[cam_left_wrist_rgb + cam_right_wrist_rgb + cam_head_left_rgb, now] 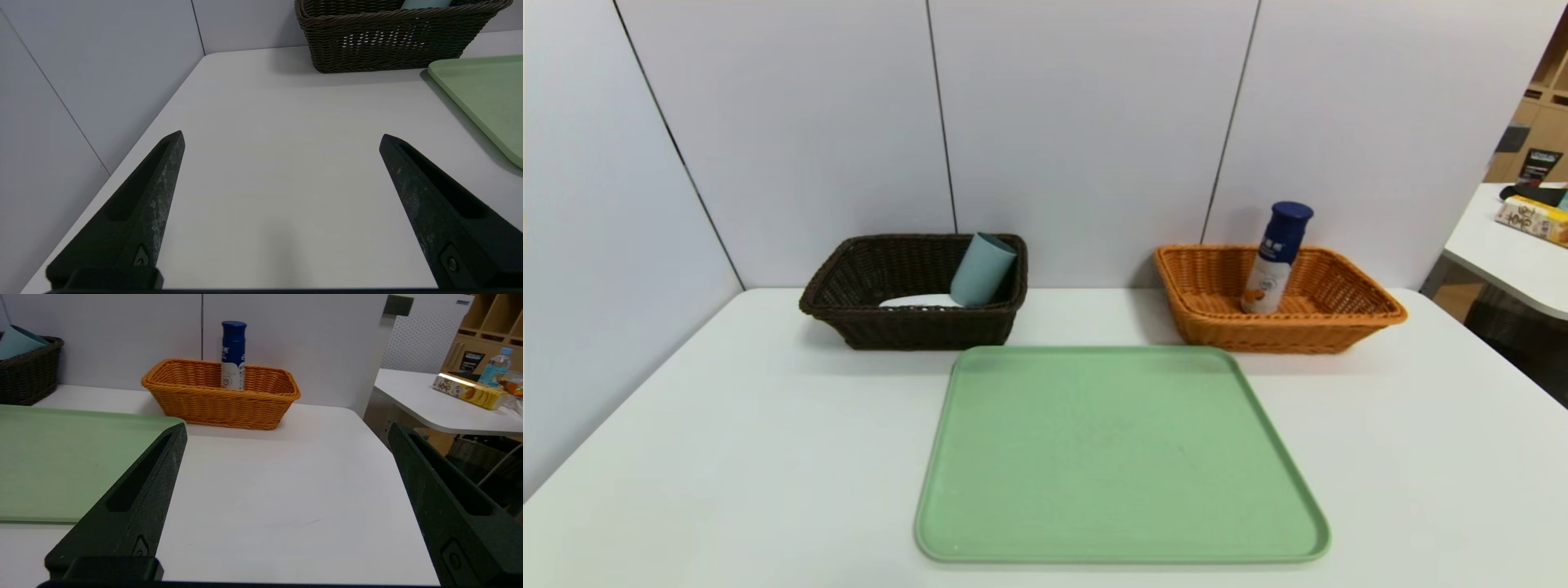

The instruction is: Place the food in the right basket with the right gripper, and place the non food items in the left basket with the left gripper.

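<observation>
White tabletop (pixel 768 441); blue-capped bottle (pixel 233 355) upright in orange basket (pixel 220 406), beyond right gripper's (pixel 287 426) parted, empty fingers; left gripper's (pixel 282 134) likewise; no reach appears due.

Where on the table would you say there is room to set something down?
The green tray is bare. The white table is free left of it, before the dark basket, and right of it, before the orange basket. It is crowded where the cup leans.

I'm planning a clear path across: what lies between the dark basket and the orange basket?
Nothing stands between the dark basket and orange basket, the head view shows.
</observation>
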### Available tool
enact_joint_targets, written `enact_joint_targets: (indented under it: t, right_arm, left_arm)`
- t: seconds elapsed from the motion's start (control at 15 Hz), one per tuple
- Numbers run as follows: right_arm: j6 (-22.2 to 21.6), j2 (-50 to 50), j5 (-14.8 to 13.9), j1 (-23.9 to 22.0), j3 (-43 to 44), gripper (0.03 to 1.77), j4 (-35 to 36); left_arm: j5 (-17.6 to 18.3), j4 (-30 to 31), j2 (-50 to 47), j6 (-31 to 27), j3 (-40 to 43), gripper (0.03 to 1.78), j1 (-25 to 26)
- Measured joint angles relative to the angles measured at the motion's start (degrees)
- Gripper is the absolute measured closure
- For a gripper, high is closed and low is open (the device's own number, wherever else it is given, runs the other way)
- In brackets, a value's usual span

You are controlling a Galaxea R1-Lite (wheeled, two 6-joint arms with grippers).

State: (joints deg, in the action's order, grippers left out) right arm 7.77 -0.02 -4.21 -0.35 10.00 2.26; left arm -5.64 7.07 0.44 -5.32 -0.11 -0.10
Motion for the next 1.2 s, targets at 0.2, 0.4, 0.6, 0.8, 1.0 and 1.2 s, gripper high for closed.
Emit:
enact_joint_targets:
  t: [0.2, 0.4, 0.6, 0.8, 1.0, 1.2]
  right_arm:
    - [0.11, -0.05, -1.44, 0.0, -4.11, 0.1, 0.79]
    - [-0.13, -0.05, 0.22, 0.0, -7.94, 0.1, 1.07]
    - [-0.22, -0.05, 3.88, 0.0, -9.67, 0.1, 1.01]
    - [-0.55, -0.05, 4.69, 0.02, -9.92, 0.1, -1.9]
    - [-0.68, -0.05, 4.78, 0.02, -9.92, 0.1, -2.1]
    - [-0.9, -0.05, 4.91, 0.09, -9.92, 0.1, -2.04]
  left_arm:
    - [1.01, 0.09, -0.41, -0.28, 0.09, 0.12, -0.01]
    - [2.84, -0.1, -0.49, -0.28, 0.11, 0.12, -0.04]
    - [6.39, -1.48, -0.51, -0.17, 0.11, 0.12, -0.01]
    - [6.44, -2.89, -0.51, 0.28, 0.11, 0.12, -0.04]
    - [6.35, -2.8, -0.54, 0.33, 0.11, 0.12, -0.01]
    - [6.33, -2.8, -0.51, 0.83, 0.11, 0.12, -0.01]
